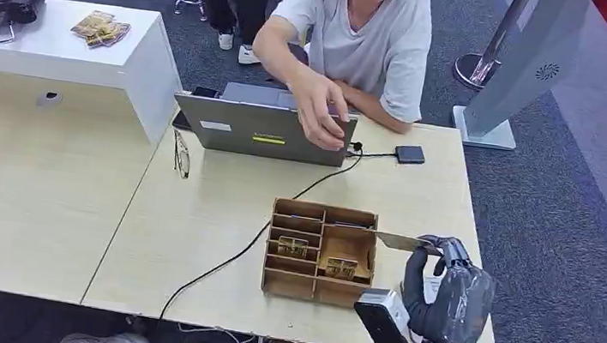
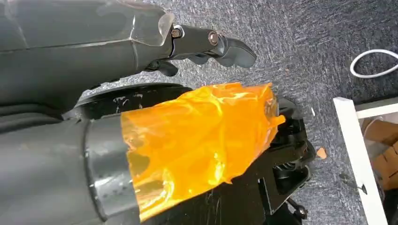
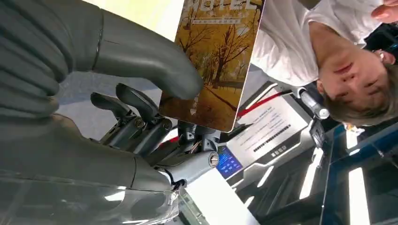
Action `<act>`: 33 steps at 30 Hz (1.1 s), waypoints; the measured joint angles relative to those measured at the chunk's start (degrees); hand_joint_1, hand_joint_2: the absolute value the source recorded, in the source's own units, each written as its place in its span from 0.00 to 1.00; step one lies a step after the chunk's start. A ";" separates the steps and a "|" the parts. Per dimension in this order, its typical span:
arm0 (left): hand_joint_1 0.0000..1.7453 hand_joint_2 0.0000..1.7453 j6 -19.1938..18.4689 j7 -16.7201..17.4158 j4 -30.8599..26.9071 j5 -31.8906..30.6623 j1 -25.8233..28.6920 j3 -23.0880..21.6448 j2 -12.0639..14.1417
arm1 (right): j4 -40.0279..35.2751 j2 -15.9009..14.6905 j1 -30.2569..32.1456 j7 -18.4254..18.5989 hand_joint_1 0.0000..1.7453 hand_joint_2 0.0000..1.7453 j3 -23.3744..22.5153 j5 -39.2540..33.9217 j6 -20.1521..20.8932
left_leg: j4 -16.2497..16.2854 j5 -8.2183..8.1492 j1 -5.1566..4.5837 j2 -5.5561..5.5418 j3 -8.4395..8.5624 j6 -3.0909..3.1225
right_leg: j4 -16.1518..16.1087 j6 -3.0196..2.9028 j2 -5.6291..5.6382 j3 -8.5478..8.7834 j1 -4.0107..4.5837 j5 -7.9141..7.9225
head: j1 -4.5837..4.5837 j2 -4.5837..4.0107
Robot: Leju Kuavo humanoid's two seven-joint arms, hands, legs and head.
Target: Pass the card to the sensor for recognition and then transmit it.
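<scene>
1. The right hand (image 1: 443,282) pinches the card (image 3: 216,56) between thumb and fingers, just beside the wooden organizer (image 1: 320,264)
2. The card is thin and flat, printed with golden autumn trees and pale lettering
3. The left hand (image 2: 206,44) hangs over grey carpet; it holds nothing

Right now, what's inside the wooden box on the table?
The wooden box holds two cards: one in a narrow left slot, another in the bigger right compartment. The other slots look empty, though their walls hide the bottoms. The right hand holds a third card beside it.
</scene>
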 joint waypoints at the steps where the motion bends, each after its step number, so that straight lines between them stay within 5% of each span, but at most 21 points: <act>1: 0.00 0.00 0.00 0.00 0.00 0.00 -0.01 -0.24 0.00 | 0.11 -0.02 -0.33 0.00 1.00 1.00 0.26 0.04 0.02 | 0.00 0.00 0.00 0.00 0.00 0.00 | 0.00 0.00 0.00 0.00 0.00 0.00 | 0.00 0.00; 33: 0.00 0.00 -0.44 0.85 0.00 -0.70 -0.35 -1.62 0.00 | 5.77 -0.13 -12.27 1.53 1.00 1.00 11.58 2.32 5.79 | 0.00 0.05 0.01 0.01 0.00 -0.03 | 0.03 -0.03 0.01 0.00 0.01 0.02 | 0.00 0.00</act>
